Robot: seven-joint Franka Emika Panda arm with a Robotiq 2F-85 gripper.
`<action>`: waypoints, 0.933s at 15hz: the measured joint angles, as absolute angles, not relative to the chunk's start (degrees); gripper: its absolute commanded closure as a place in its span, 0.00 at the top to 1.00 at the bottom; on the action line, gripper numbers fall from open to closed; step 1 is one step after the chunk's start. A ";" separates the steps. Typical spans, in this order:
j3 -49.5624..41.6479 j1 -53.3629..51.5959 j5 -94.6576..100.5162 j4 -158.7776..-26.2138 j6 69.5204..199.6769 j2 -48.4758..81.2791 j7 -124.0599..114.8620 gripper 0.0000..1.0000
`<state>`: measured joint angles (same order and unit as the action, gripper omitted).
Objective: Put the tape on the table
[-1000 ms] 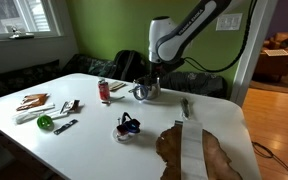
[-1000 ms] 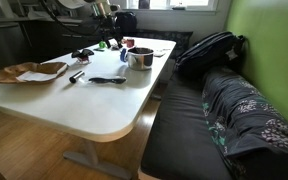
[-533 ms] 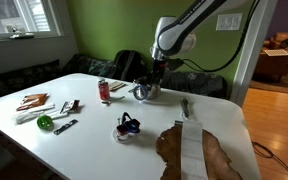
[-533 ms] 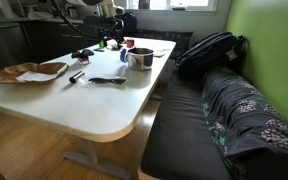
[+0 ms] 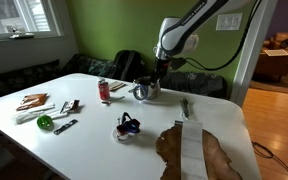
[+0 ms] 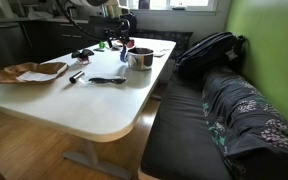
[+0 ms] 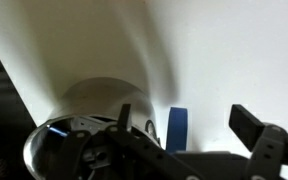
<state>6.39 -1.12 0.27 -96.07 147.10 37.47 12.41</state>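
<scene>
In the wrist view a blue tape roll (image 7: 179, 128) stands on edge between my gripper's fingers (image 7: 184, 125), just beside a shiny metal pot (image 7: 79, 125) on the white table (image 7: 224, 50). The fingers are spread wide and neither touches the tape. In both exterior views the gripper (image 5: 153, 79) (image 6: 120, 38) hangs right beside the pot (image 5: 144, 92) (image 6: 139, 58) at the far side of the table (image 5: 94, 140). The tape can be made out beside the pot in the second exterior view.
A red can (image 5: 104, 91), a green object (image 5: 45, 122), small tools (image 5: 68, 108), a dark tangle (image 5: 128, 126) and brown paper (image 5: 199, 150) lie on the table. A bench with a backpack (image 6: 209, 50) and a cloth (image 6: 249, 115) runs along the green wall.
The arm has shifted slightly sideways beside the pot; the objects on the table have not moved.
</scene>
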 measured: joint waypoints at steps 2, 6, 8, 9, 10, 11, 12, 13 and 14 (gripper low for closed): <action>6.84 -1.08 -0.56 -96.06 148.50 38.33 12.41 1.00; 8.48 -0.01 -2.28 -95.92 155.10 41.42 12.61 1.00; 10.29 1.00 -3.15 -95.53 156.81 43.09 13.12 1.00; 11.20 1.42 -3.34 -95.19 157.40 43.87 13.45 1.00; 11.99 1.76 -3.43 -94.82 157.92 44.57 13.71 1.00; 12.59 1.99 -3.44 -94.47 158.55 45.17 13.86 1.00; 13.11 2.20 -3.44 -94.19 159.26 45.67 13.97 1.00; 13.33 2.27 -3.44 -93.93 160.26 46.11 14.01 1.00; 13.38 2.27 -3.44 -93.69 161.26 46.48 14.02 1.00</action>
<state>13.38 2.27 -3.44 -93.69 161.26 46.48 14.02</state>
